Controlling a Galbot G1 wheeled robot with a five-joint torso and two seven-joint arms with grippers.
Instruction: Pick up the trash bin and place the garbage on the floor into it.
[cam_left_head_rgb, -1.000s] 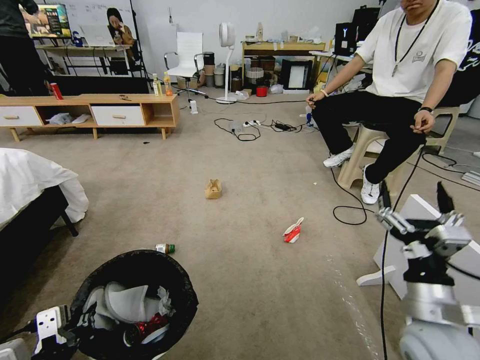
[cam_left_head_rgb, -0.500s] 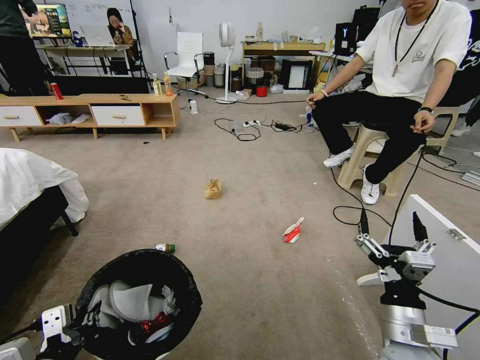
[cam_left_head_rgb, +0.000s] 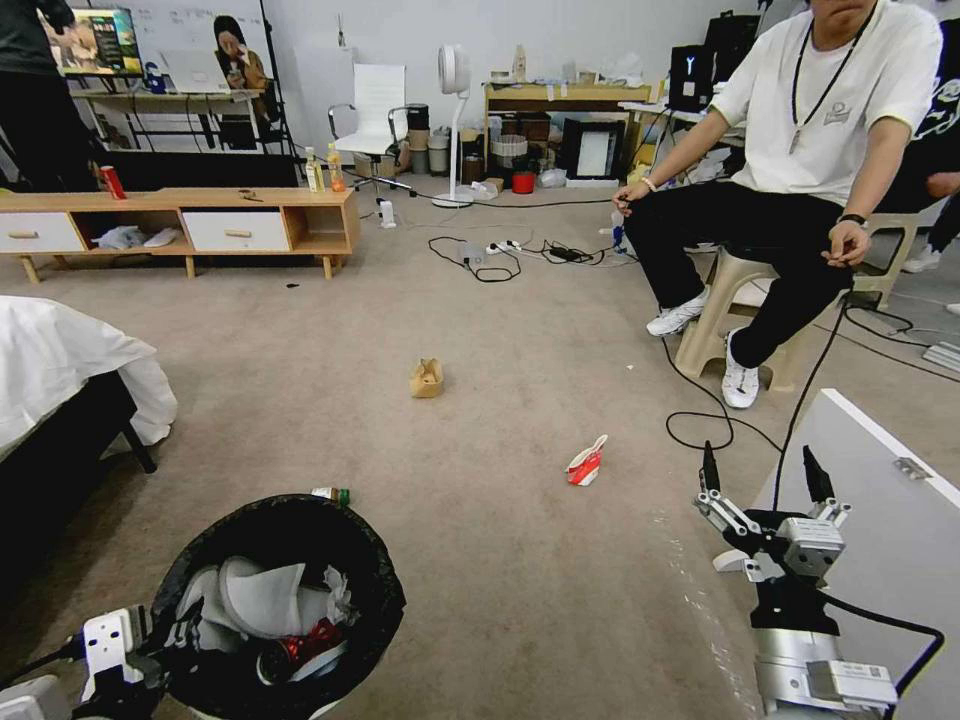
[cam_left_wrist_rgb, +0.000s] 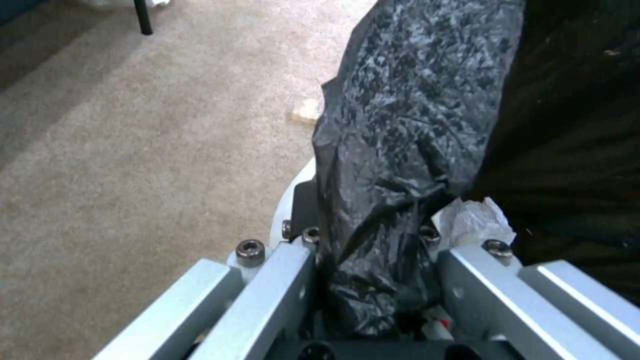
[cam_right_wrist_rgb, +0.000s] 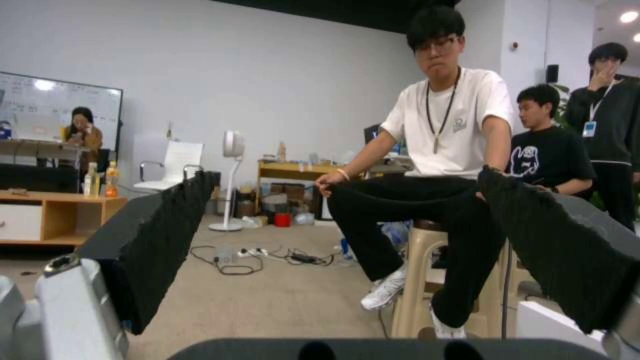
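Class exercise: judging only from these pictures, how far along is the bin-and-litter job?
Done: the trash bin already holds tissues and a crushed red can. In hand: the left gripper clamps the bin's bagged rim; the right gripper hangs open, empty. Left on the floor: the green-capped bottle, paper bag and crushed carton.

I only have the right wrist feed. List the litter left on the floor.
Observer: Three pieces lie on the floor: a tan paper bag, a red-white carton and a green-capped bottle.
Operator: Report the bin.
Observer: The left hand is shut on the bag-lined rim of the trash bin.
Operator: Place my right hand against the carton.
Observer: The right hand, open, hovers to the carton's right, nearer the robot.
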